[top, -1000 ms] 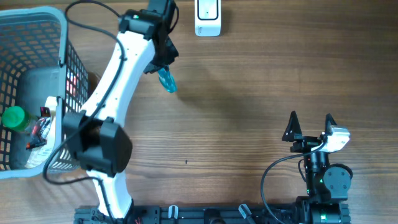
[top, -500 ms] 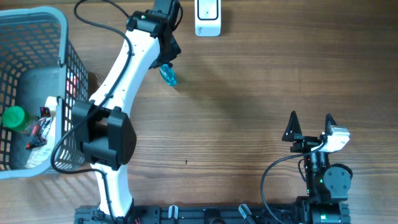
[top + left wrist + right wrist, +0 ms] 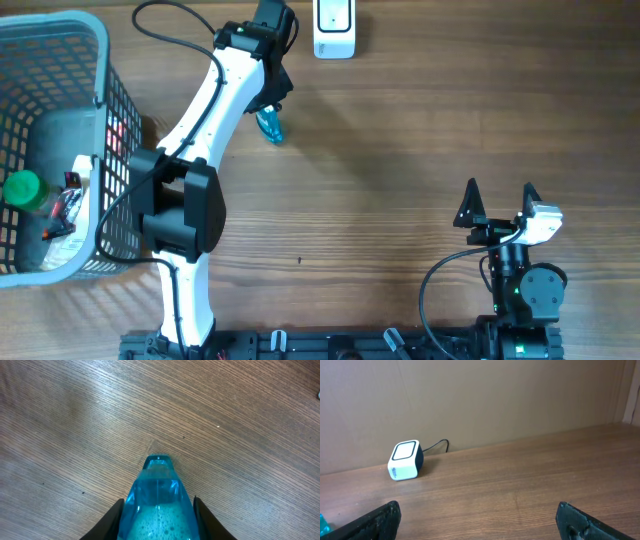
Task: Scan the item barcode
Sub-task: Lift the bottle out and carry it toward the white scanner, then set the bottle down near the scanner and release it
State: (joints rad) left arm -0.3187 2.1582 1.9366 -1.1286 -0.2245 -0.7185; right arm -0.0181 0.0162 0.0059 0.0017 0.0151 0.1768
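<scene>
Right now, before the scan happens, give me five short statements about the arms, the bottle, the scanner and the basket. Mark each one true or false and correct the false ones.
1. The left fingers are shut on the clear blue plastic bottle. True.
2. The blue bottle lies in the grey plastic mesh basket. False: it is outside the basket, gripped near the white box-shaped scanner.
3. The right fingers stand open and hold nothing. True.
4. The scanner is gripped by the right fingers. False: it stands on the wooden table at the far edge, apart from them.
5. A green-capped bottle is in the basket. True.
</scene>
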